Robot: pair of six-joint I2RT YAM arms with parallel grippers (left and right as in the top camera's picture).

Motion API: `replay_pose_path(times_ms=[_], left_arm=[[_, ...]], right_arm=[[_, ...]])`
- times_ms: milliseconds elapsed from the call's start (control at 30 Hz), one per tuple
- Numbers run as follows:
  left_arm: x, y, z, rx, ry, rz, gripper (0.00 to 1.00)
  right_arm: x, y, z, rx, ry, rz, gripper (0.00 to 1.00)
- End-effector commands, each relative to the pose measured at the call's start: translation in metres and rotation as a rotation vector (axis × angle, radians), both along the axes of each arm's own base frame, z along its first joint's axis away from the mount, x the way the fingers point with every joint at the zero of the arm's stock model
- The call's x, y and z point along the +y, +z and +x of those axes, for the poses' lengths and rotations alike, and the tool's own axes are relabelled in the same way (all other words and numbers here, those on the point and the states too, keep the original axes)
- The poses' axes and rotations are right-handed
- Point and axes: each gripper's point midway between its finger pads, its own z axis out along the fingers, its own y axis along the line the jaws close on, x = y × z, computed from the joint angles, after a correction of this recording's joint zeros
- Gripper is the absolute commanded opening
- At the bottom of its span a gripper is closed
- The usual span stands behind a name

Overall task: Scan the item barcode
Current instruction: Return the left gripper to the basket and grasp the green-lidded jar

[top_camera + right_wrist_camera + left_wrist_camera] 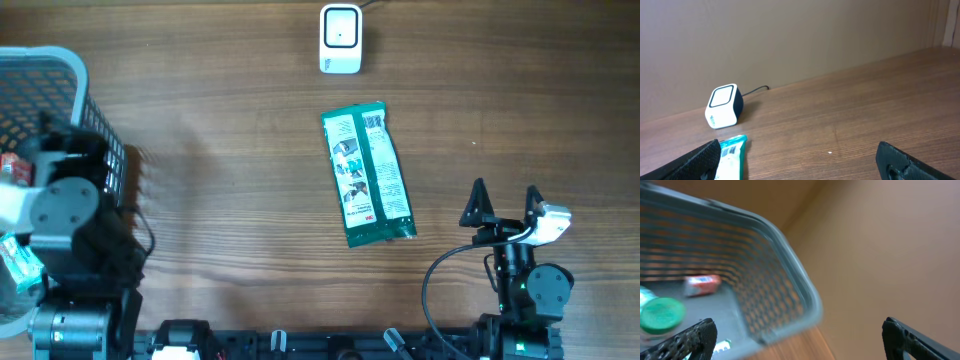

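A green and white snack packet [367, 175] lies flat mid-table, long axis pointing away from me; its far end [732, 154] shows dark printed bars. Beyond it, at the back edge, stands the white scanner [340, 40] with its cable, which also shows in the right wrist view [722, 106]. My right gripper [505, 195] is open and empty, right of the packet's near end, with its fingers [910, 162] wide apart. The left gripper [800, 347] is open too, hovering at the corner of the grey basket [790, 265], holding nothing.
The grey mesh basket [50, 70] fills the far left, and my left arm [70, 200] reaches over its near side. Inside it are a green-capped item [662, 314] and a small red packet [702, 284]. Bare wood lies between the basket and the packet.
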Motion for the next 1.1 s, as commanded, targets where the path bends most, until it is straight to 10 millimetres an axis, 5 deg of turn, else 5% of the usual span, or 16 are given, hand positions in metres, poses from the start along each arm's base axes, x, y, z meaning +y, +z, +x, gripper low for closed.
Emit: replay_pose_path(times_ms=[0,200,400,533,800,1067], left_arm=[[0.032,-0.001,-0.016,-0.133,0.189,-0.114,1.0],[0.075,-0.028,-0.011,-0.08,0.268,-0.204,1.0],[0.119,-0.1,0.017,0.022,0.168,-0.491,1.0],[0.148,-0.156,0.012,0.096,0.21,-0.668,0.99],[0.151,-0.253,0.004,0.35,0.277,-0.886,0.99],[0.157,-0.271,0.009,0.374,0.284,-0.905,1.0]], right_arm=[[-0.001,0.0,0.0,-0.002,-0.009,0.014,1.0],[-0.001,0.0,0.0,-0.002,-0.009,0.014,1.0],[-0.001,0.0,0.0,-0.002,-0.009,0.015,1.0],[-0.001,0.0,0.0,-0.002,-0.009,0.014,1.0],[-0.001,0.0,0.0,-0.002,-0.009,0.015,1.0],[-0.001,0.0,0.0,-0.002,-0.009,0.014,1.0]])
